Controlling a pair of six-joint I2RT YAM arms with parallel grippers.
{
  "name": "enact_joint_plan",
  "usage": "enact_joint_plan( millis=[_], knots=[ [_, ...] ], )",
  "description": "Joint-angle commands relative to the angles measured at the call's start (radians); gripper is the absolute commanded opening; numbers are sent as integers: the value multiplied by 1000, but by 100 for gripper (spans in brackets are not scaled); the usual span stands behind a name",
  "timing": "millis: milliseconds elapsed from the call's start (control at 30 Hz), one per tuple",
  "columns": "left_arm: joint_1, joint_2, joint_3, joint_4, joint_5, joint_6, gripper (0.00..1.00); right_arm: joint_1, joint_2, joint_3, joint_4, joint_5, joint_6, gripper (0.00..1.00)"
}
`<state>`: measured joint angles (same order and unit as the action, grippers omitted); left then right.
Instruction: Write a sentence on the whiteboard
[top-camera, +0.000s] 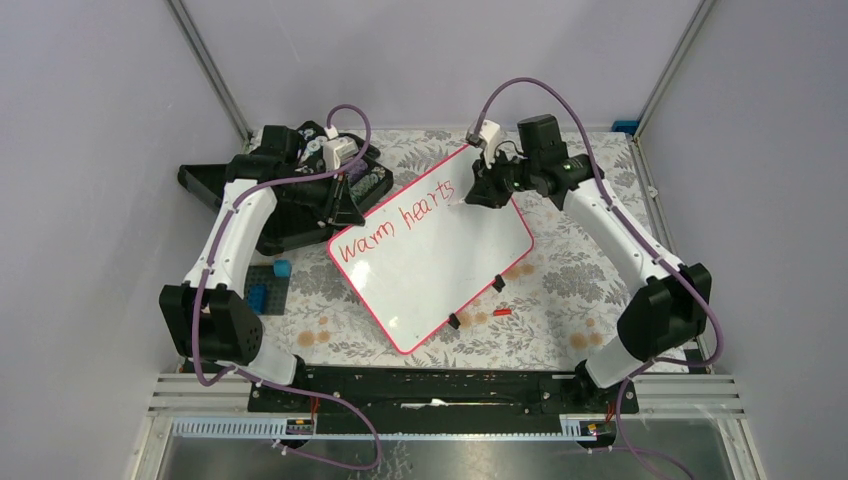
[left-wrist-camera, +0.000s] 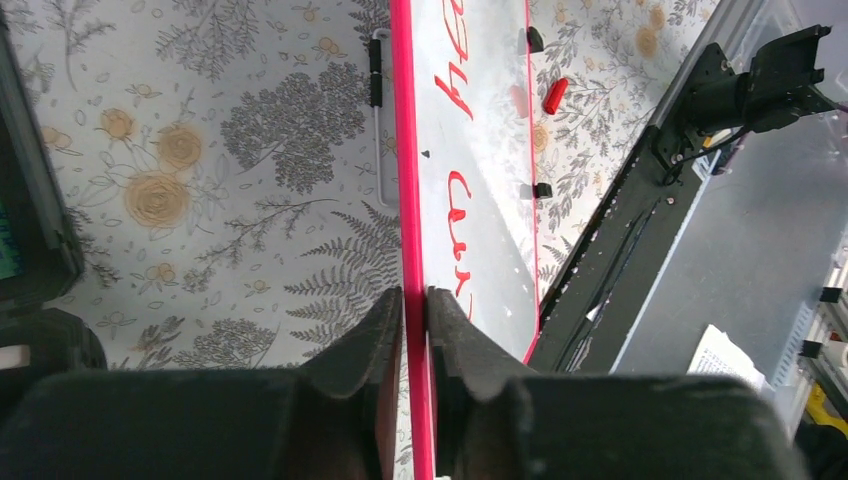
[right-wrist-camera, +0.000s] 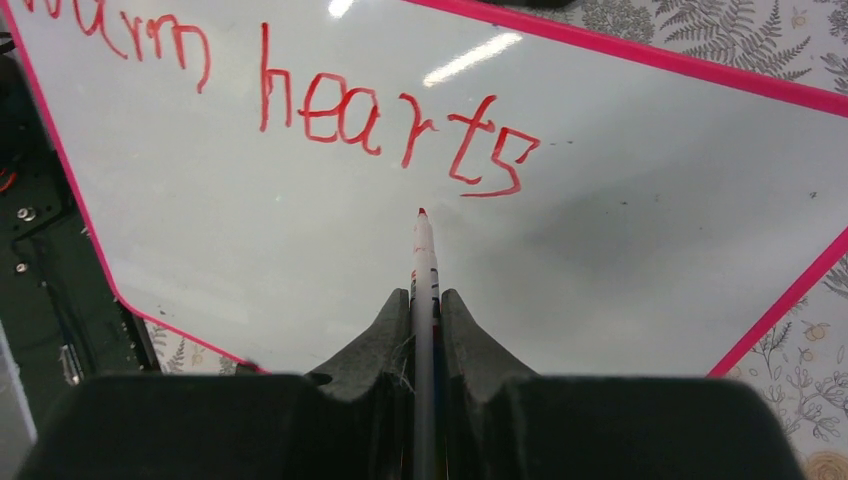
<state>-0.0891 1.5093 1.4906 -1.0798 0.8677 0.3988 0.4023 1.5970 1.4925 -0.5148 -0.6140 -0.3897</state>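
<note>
Right tool (right-wrist-camera: 426, 296) of mine grips a red marker (right-wrist-camera: 424, 240), tip under the sentence (right-wrist-camera: 390, 110); whiteboard (top-camera: 450, 260) sits mid-frame on the worktop (top-camera: 565, 270), my left tool (left-wrist-camera: 415, 295) pinching its edge. Case (top-camera: 300, 218) upper left, contents visible.

left arm (top-camera: 240, 225): white links, black joints; right arm (top-camera: 615, 235): same | cables (top-camera: 525, 80): purple | right gripper (right-wrist-camera: 427, 300): matte black
</note>
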Motion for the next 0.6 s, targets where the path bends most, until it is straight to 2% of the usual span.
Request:
enact_joint_plan(
  millis=[0,100,167,567],
  knots=[
    [-20,1,-3,-18,26,14,22,10,-100,40,-68,-103,-20,0],
    [-18,-9,-8,-18,33,14,35,16,-119,40,-102,-130,-32,0],
    [-11,-23,-16,-18,40,14,39,26,-136,30,-110,-131,-36,0],
    [71,-120,-168,45,70,14,46,136,-189,-116,-73,-121,11,0]
  ],
)
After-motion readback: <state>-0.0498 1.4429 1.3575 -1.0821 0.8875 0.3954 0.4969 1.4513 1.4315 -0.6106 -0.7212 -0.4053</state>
